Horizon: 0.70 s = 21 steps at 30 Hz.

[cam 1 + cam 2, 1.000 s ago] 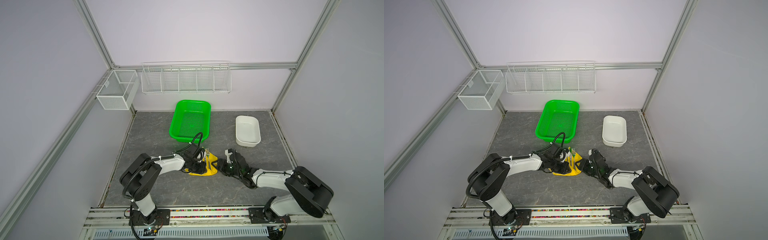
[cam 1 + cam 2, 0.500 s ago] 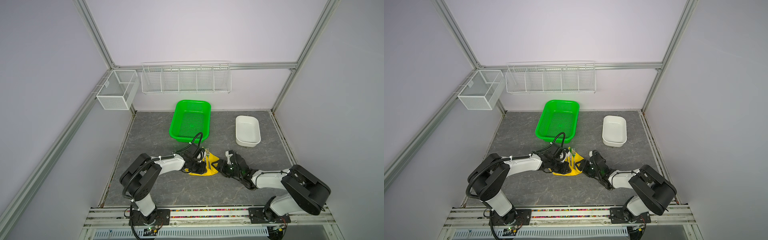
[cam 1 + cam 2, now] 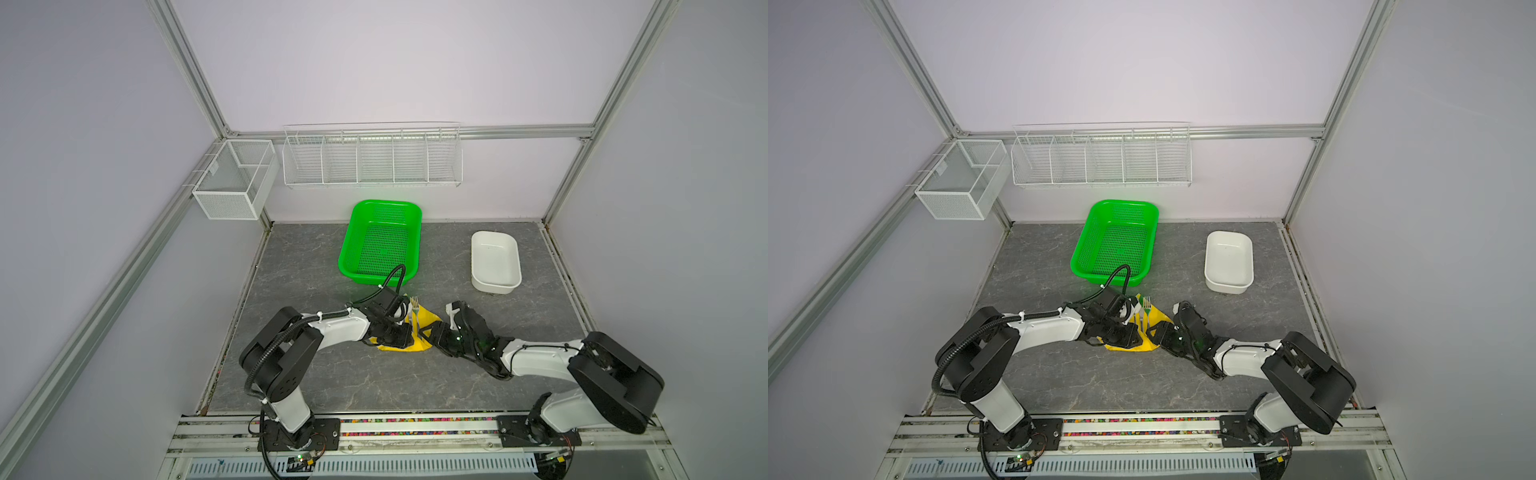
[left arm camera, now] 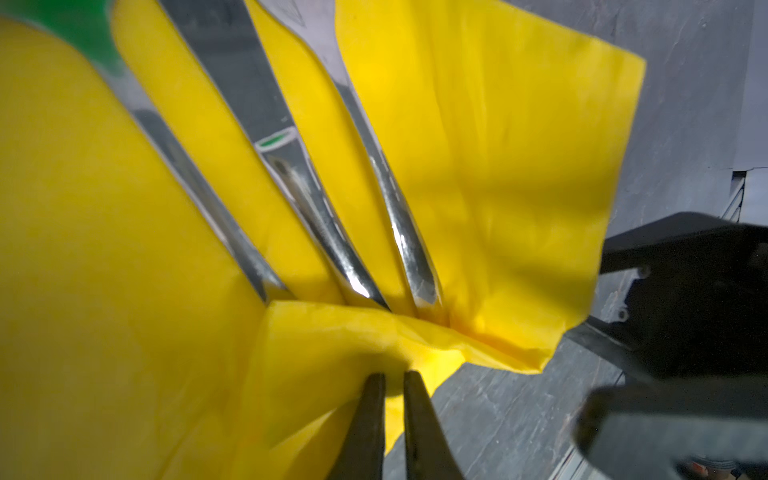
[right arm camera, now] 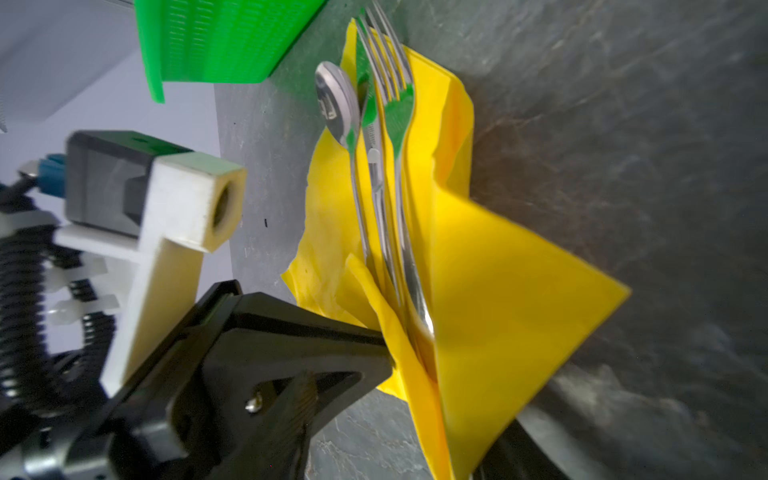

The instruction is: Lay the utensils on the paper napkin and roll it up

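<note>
The napkin (image 3: 428, 319) lies creased near the middle of the surface (image 3: 332, 374), at 6 o'clock from the green basket (image 3: 348, 249) and at 8 o'clock from the white dish (image 3: 517, 259). On it rest the fork (image 5: 399, 187), knife (image 5: 374, 158) and spoon (image 5: 336, 99), side by side and nearly parallel. Their heads point toward the basket at 12 o'clock, with the fork's tines past the napkin's far edge. Their handle ends point toward 6 o'clock, tucked under a folded-up bottom flap of paper. The spoon is on the 9 o'clock side, the knife in the middle and the fork on the 3 o'clock side. The left jaws sit low at the napkin's 8 o'clock side, covering much of it in both top views. They are clenched almost fully together on the bottom flap. In the left wrist view a thin pinch of yellow paper sits between their tips, just short of the handle ends. The right jaws sit at the napkin's 4 o'clock corner. They stand apart, released, and the left wrist view shows bare surface between them. The napkin's side flap, raised and creased along the fork, ends just beside them. Whether the paper touches them I cannot tell, since the flap hides most of them in the right wrist view.
</note>
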{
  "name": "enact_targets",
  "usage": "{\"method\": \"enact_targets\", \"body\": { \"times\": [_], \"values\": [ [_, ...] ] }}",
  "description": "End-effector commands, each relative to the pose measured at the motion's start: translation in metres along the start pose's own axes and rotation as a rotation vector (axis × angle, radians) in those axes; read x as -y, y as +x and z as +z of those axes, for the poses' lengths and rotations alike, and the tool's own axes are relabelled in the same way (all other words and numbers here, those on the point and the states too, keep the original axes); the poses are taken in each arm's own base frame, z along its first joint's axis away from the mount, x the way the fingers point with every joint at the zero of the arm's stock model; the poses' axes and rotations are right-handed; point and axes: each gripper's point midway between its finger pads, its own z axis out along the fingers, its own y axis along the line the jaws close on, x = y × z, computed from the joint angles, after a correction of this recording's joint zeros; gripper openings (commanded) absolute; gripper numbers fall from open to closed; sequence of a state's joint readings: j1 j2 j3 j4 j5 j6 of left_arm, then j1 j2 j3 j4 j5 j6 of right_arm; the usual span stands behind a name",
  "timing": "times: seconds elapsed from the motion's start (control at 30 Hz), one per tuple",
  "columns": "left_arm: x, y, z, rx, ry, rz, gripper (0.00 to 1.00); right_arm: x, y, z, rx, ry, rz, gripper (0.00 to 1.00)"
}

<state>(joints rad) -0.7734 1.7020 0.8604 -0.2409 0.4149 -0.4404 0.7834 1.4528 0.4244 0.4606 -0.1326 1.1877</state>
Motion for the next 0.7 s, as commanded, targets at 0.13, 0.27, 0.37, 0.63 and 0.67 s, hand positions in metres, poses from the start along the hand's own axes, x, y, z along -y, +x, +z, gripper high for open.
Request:
{"method": "enact_targets", "body": {
  "times": [0.13,0.27,0.37,0.63,0.67],
  "values": [
    [-0.001,-0.004,-0.004,0.012,-0.029,0.012,0.13,-0.001,-0.002,0.002,0.010,0.013,0.014,0.51],
    [-0.001,-0.004,-0.004,0.015,-0.029,0.010,0.13,0.001,-0.001,0.004,-0.005,0.039,-0.031,0.47],
    [-0.001,-0.004,-0.004,0.013,-0.032,0.006,0.13,0.004,0.002,0.004,-0.019,0.056,-0.075,0.48],
    [-0.002,-0.004,-0.005,0.017,-0.034,0.008,0.13,0.023,0.005,-0.001,-0.048,0.160,-0.156,0.50],
    [-0.001,-0.004,-0.005,0.018,-0.033,0.007,0.13,0.023,0.005,-0.002,-0.048,0.160,-0.160,0.50]
  ]
}}
